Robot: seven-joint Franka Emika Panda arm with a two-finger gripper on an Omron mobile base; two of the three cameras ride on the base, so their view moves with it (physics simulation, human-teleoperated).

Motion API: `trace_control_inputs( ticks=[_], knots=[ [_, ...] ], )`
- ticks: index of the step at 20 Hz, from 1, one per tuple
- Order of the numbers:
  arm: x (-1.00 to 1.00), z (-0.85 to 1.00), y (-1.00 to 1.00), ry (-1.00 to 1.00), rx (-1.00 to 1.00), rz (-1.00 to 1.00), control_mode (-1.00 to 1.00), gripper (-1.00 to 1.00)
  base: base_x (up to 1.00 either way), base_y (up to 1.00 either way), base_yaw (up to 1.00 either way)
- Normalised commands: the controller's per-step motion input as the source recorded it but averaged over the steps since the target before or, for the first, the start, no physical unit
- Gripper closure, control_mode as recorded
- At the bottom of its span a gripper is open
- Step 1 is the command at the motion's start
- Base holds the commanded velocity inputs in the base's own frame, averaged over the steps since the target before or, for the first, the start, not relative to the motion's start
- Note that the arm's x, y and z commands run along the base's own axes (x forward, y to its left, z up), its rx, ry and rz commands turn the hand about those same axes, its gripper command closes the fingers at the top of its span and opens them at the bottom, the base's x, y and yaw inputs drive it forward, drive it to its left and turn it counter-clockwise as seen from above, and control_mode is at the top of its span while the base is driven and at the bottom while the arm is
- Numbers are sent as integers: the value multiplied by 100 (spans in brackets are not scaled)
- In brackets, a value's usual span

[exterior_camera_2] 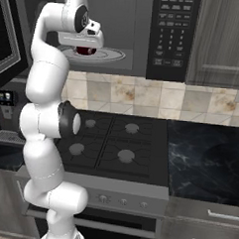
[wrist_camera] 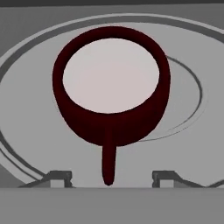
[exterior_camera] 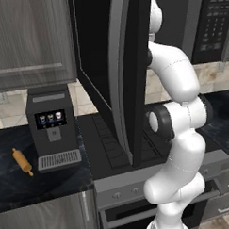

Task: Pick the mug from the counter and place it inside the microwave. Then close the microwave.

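Note:
The dark red mug (wrist_camera: 111, 87), white inside, stands upright on the round glass turntable (wrist_camera: 188, 109) inside the microwave (exterior_camera_2: 172, 30). Its handle points back at my hand. My gripper (wrist_camera: 111, 177) is open, its two fingertips (wrist_camera: 59, 177) standing wide on either side of the handle's end without touching it. In the right base view the gripper (exterior_camera_2: 86, 44) hangs in the microwave's opening just above the mug (exterior_camera_2: 86, 51). The microwave's door (exterior_camera: 122, 78) stands swung open, edge-on, in the left base view. The black counter (exterior_camera_2: 203, 160) lies below.
A black gas stovetop (exterior_camera_2: 115, 141) sits under the microwave. On the counter to the left stand a coffee machine (exterior_camera: 51, 128) and a wooden rolling pin (exterior_camera: 22, 162). A grey wall cabinet (exterior_camera_2: 222, 37) is right of the microwave's keypad.

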Motion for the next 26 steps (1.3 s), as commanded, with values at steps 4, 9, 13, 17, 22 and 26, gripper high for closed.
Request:
trace_control_inputs(
  ticks=[4, 9, 13, 17, 22, 26],
  knots=[
    [-33, 0, 0, -1, 0, -4, -100, -100, 0, 0, 0],
    [-71, 0, -4, -7, 0, -6, -100, -100, 0, 0, 0],
    [-75, 0, -10, -11, 0, -7, -100, -100, 0, 0, 0],
    [-51, 0, -18, -11, 0, -7, -100, -100, 0, 0, 0],
    [-35, -14, -18, -6, 0, -7, -100, -100, 0, 0, 0],
    [-45, -11, -9, -5, 0, -5, -100, -100, 0, 0, 0]
  ],
)
